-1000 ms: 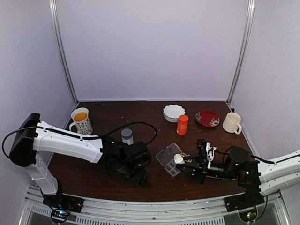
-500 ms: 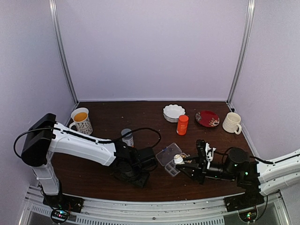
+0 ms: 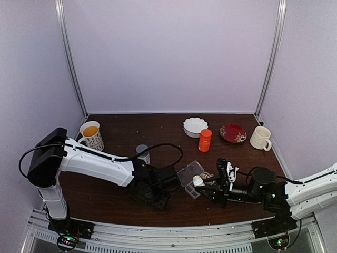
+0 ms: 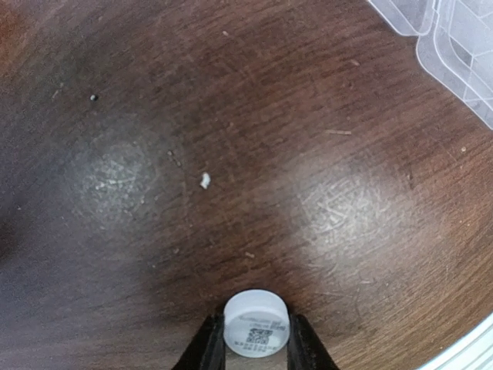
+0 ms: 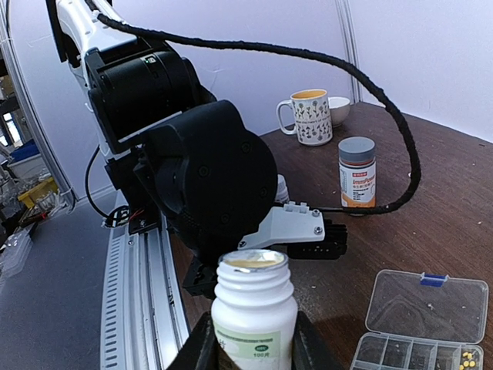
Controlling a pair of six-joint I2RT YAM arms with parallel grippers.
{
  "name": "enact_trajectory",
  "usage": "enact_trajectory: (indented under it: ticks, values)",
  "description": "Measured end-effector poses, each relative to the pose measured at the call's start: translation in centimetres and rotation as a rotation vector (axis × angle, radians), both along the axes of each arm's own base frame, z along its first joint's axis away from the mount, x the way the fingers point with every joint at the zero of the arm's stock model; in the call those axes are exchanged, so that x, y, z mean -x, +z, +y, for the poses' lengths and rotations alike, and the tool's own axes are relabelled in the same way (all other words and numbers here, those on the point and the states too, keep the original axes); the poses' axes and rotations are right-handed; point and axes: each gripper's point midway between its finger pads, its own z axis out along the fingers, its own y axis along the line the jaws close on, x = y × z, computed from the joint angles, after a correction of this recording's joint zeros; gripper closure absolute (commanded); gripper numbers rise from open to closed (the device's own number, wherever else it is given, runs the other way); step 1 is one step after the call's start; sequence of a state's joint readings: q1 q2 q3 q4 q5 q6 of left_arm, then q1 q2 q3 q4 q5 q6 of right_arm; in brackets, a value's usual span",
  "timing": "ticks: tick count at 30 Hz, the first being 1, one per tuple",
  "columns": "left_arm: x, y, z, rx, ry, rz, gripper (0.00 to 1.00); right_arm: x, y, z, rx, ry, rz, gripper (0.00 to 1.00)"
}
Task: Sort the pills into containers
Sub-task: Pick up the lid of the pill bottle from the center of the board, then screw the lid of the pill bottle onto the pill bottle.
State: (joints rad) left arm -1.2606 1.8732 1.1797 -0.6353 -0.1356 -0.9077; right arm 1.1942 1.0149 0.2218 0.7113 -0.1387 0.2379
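Note:
The clear pill box (image 3: 188, 175) lies open at mid table, its lid (image 5: 427, 304) flat beside the cells (image 5: 408, 356); one cell holds tiny yellowish pills (image 5: 465, 356). A corner of the pill box (image 4: 462, 46) shows in the left wrist view. My right gripper (image 3: 202, 185) (image 5: 254, 343) is shut on an uncapped white bottle (image 5: 254, 308) held upright by the box. My left gripper (image 3: 157, 199) (image 4: 256, 347) points down at the table, its fingers pressed on both sides of a small white bottle (image 4: 256, 322) cap with a printed code. A tiny whitish piece (image 4: 205, 180) lies on the wood ahead.
A grey-capped labelled bottle (image 3: 142, 153) stands behind the left arm. At the back are a patterned mug (image 3: 91, 135), a white bowl (image 3: 195, 126), an orange bottle (image 3: 205, 140), a red plate (image 3: 233, 133) and a cream mug (image 3: 260, 138).
My left arm has swung right toward the pill box and its jaws have closed on the small white bottle cap. My right gripper has drifted slightly left with its bottle.

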Motion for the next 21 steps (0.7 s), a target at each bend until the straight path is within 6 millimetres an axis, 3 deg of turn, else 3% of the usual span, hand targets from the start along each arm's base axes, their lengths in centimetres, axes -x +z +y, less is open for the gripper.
enact_trajectory:
  ticks: [7, 11, 16, 21]
  values:
    - [-0.3, 1.5, 0.1, 0.011, -0.004, -0.036, 0.79, 0.2, -0.4, 0.3, 0.007, 0.018, 0.008, 0.90]
    - [-0.4, 7.1, -0.6, 0.188, -0.025, -0.076, 0.77, 0.3, -0.7, 0.3, 0.023, 0.025, 0.009, 0.89]
    - [-0.3, 15.7, -2.2, 0.569, -0.057, -0.035, 0.75, 0.5, -0.7, 1.0, 0.082, 0.050, 0.002, 0.88]
    - [0.8, 18.8, -3.5, 0.779, -0.117, 0.071, 0.75, 0.5, 2.2, 2.6, 0.084, 0.084, -0.050, 0.88]
